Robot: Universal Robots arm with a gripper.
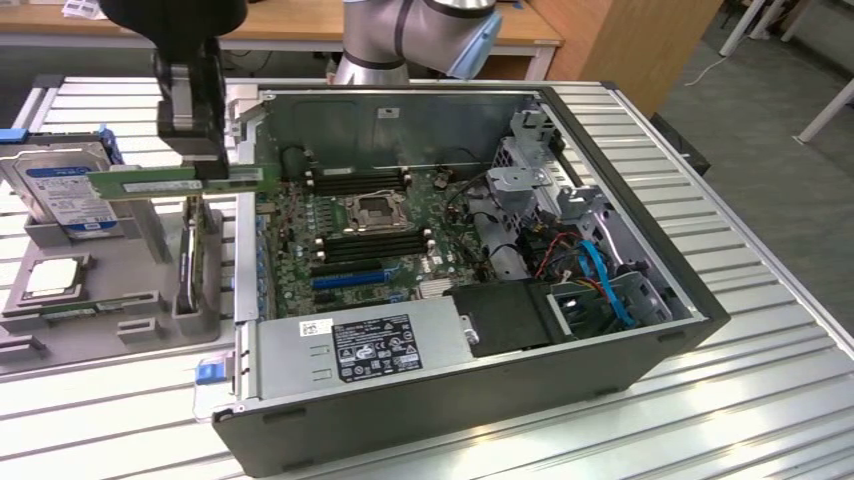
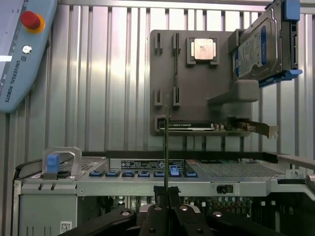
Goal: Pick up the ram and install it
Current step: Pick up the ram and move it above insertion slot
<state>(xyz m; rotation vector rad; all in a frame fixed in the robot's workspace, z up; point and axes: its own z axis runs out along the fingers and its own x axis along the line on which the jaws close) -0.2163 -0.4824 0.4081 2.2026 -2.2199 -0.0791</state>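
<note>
1. Exterior view: the gripper sits in the upper left of the frame with its jaws drawn narrow and clamped on the ram.
2. The grip is on the stick's upper long edge, off-centre toward the exterior view's right. Most of the green board juts out to the exterior view's left.
3. The ram's long axis runs nearly level across the frame, left to right, with its flat face toward the camera.
4. Its right end overlaps the left wall of the case in the picture. The rest hangs over the tray, and it looks lifted clear of it.
5. The black slots lie to the right of the stick and lower in the frame, well apart from it. Their long axes run roughly parallel to the ram's.
6. Wrist view: the ram shows edge-on as a thin dark line. It runs straight out from between the gripper jaws, centred and upright in the pinch, not skewed.
7. Beyond the stick are the case edge and the tray.
</note>
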